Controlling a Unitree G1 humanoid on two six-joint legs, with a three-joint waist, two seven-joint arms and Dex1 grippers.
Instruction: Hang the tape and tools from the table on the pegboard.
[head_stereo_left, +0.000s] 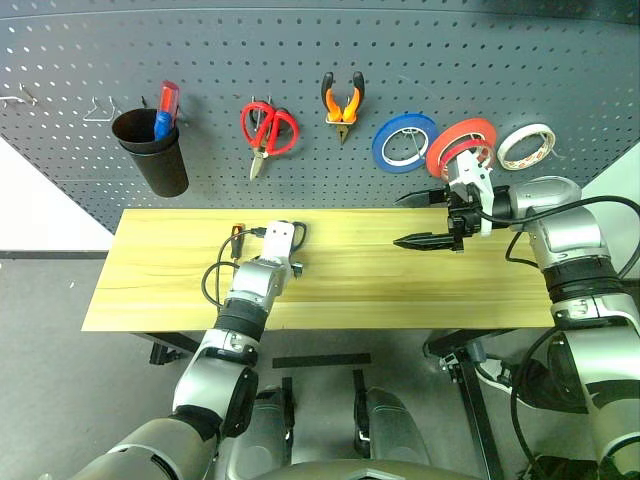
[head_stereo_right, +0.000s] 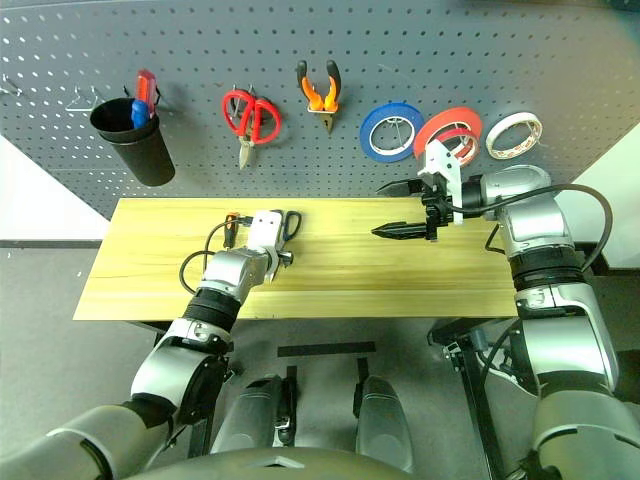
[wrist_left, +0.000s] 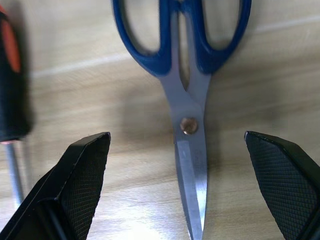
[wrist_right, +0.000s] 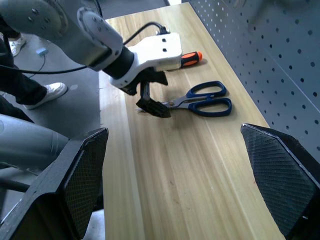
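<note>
**Trainee:** Closest to the head camera, what am I looking at?

**Operator:** My left tool, fingers spread wide and empty, poised over the blue-handled scissors. In the left wrist view the closed blades and the pivot rivet sit between the two black fingers, with neither finger touching the metal. Just beside the scissors lies the screwdriver with its orange-and-black handle. Both rest on the bench, near its far edge (the side under the pegboard).

**Trainee:** And the right arm?

**Operator:** My right tool is likewise wide open and empty. I hold it above the bench, pointing toward my left, well apart from the scissors.

**Trainee:** What already hangs on the panel?

**Operator:** From my left: a black cup holding a red-and-blue tool, red-handled scissors, orange-handled pliers, a blue roll, a red roll, then the whitish tape, on the board just beyond my right wrist.
</note>
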